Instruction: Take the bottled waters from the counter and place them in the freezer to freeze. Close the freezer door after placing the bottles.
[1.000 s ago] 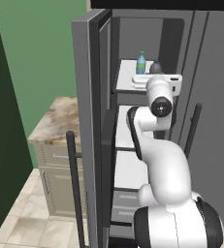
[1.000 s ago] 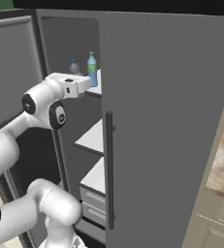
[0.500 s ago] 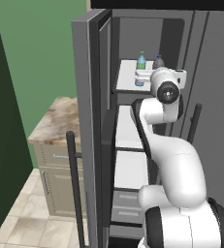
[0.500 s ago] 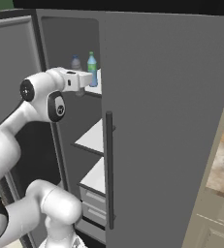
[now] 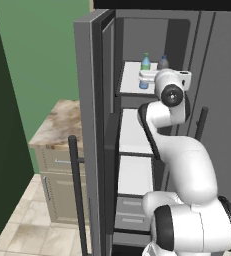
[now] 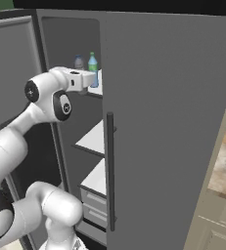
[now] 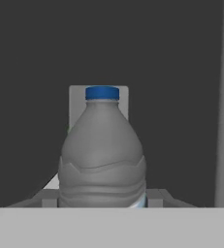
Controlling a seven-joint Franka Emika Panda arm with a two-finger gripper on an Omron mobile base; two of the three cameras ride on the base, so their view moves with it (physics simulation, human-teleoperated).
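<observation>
Freezer [image 5: 137,130] stands open, its door [image 5: 89,125] swung to the left beside the counter [image 5: 57,125]. Since a second ago the arm's elbow has risen while the hand stays at the top shelf [image 5: 132,80]. Both bottles stand upright there, caps up: the green-capped bottle [image 5: 145,70] left, the grey-blue bottle [image 7: 102,155] right. The gripper [image 5: 148,75] is closed around the grey-blue bottle.

The grey bottle [image 7: 102,160] at frame centre looks like matt plastic with a smooth blue cap. The freezer door [image 5: 91,125] is smooth, matt grey. The tabletop [image 5: 59,125], middle left, looks like marbled stone.
</observation>
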